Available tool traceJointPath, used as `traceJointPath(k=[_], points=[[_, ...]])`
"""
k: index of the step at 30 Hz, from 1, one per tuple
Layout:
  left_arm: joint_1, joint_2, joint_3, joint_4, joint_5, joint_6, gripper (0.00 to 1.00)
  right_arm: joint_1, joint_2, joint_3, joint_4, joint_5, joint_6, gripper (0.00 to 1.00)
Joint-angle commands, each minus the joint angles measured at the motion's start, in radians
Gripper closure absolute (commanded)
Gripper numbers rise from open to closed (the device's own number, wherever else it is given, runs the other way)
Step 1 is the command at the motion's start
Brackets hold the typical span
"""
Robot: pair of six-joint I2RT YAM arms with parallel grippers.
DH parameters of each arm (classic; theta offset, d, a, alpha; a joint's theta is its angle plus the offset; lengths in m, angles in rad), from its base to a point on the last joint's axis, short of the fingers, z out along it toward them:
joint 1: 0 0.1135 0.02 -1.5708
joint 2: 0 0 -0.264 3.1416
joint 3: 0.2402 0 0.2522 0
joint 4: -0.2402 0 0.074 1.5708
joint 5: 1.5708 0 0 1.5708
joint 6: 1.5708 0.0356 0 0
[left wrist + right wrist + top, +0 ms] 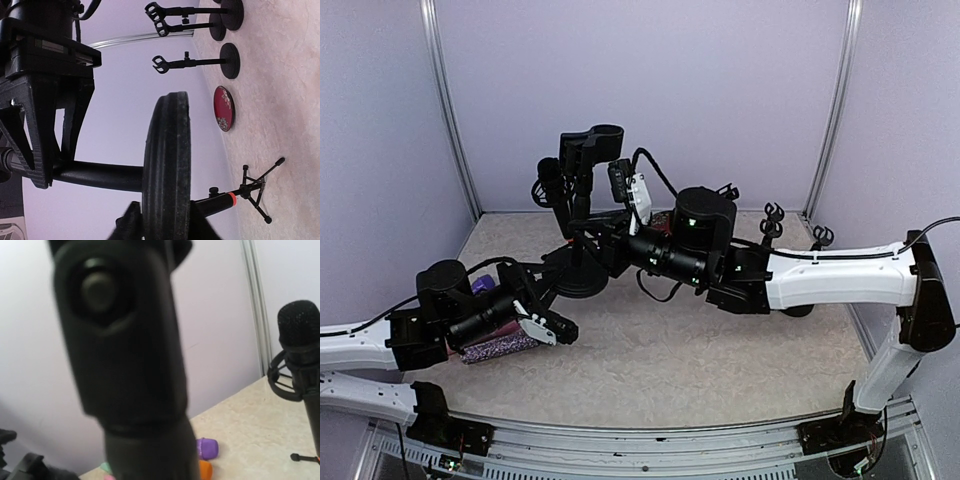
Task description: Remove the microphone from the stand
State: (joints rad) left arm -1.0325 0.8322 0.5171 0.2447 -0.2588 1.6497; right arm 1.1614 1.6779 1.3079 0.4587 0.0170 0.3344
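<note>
1. Two arms reach over the tabletop. The stand is held up in the air left of the middle, closer to the far edge than the near one. It has a broad round base and a thin upright pole.
2. An empty black clip sits at the top of that pole. My right wrist view is filled by it, blurred.
3. My left claw is at the pole, above the round base.
4. My right claw is close to the pole beneath the clip. Its fingers are slightly parted and most likely closed on something.
5. I expect the microphone to be rigid, fairly light and smooth-sided. The best hold is probably across the plain body, squeezed firmly because the casing looks slippery.
6. A microphone stands on a small tripod behind, and empty stands cluster at the far right corner.
</note>
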Motion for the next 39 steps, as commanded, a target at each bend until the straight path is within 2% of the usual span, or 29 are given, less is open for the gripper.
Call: traceJointPath(k=[1,2,3,8,12,17,22,28,39], points=[[0.014,-0.002,0.08,-0.12,0.012,-0.081,0.13,0.007,-0.034,-0.035,0.062,0.109,-0.079,1.0],[0.018,0.003,0.107,-0.197,0.009,-0.111,0.03,0.002,-0.038,-0.048,0.055,0.142,-0.107,1.0],[0.028,0.008,0.133,-0.27,0.009,-0.145,0.01,-0.006,-0.04,-0.061,0.048,0.183,-0.13,1.0],[0.149,0.051,0.281,-0.647,0.04,-0.299,0.01,-0.108,-0.014,-0.14,0.06,0.279,-0.186,1.0],[0.298,0.107,0.442,-0.803,0.12,-0.451,0.01,-0.203,0.05,-0.187,0.141,0.297,-0.195,1.0],[0.452,0.143,0.532,-0.885,0.209,-0.608,0.01,-0.281,0.181,-0.168,0.183,0.323,-0.19,1.0],[0.554,0.127,0.559,-0.957,0.295,-0.716,0.01,-0.334,0.273,-0.148,0.2,0.348,-0.141,1.0],[0.594,0.095,0.571,-0.99,0.363,-0.793,0.01,-0.346,0.309,-0.189,0.227,0.455,-0.128,1.0],[0.599,0.068,0.549,-0.916,0.373,-0.821,0.01,-0.381,0.22,-0.447,0.34,0.569,-0.164,1.0]])
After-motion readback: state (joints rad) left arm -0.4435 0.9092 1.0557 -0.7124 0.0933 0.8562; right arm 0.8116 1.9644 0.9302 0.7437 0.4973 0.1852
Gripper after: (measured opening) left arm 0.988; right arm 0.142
